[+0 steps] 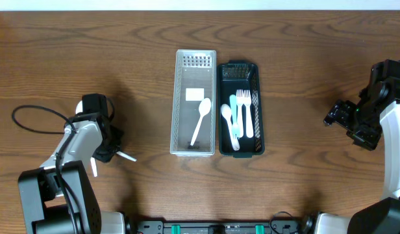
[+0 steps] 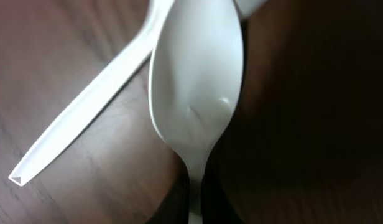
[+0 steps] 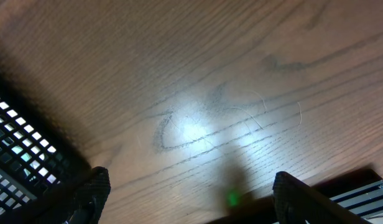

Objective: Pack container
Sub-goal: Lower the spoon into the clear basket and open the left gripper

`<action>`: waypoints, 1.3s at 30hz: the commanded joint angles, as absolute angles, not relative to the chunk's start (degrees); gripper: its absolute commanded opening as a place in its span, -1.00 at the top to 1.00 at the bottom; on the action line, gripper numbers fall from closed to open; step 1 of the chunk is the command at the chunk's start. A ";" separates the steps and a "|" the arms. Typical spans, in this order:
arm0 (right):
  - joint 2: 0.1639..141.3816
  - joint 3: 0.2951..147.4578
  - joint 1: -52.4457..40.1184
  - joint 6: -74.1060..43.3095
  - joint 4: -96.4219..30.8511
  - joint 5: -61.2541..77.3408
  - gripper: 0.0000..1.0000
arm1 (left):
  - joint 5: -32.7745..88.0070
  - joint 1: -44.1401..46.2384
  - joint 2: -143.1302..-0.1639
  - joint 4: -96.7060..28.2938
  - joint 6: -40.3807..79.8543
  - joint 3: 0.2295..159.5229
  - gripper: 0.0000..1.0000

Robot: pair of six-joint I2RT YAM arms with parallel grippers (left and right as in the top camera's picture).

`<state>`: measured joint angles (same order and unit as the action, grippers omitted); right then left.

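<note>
Left gripper (image 1: 114, 149) clenches 1 white spoon (image 2: 194, 93) near the tabletop's (image 1: 304, 52) front-left corner; right gripper (image 3: 191, 198) hangs released by the right edge.

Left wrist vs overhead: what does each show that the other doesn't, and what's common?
Left wrist only: a close-up of the white spoon, bowl filling the frame and neck running off the bottom edge, with a second white handle crossing behind it. Overhead only: the clear bin holding a lone spoon, the dark bin of cutlery, and the open right gripper. Both: the wood table and those two white pieces at the left gripper.
</note>
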<state>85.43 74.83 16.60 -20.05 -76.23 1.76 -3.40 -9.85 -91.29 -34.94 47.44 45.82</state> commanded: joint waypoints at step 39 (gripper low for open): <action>84.27 74.70 16.86 -19.18 -75.70 1.98 -0.74 | -3.64 32.82 -100.51 -39.94 14.31 72.05 0.02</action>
<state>85.43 74.83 16.60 -20.05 -75.61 1.76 -3.33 32.84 -101.62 -39.72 14.66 71.59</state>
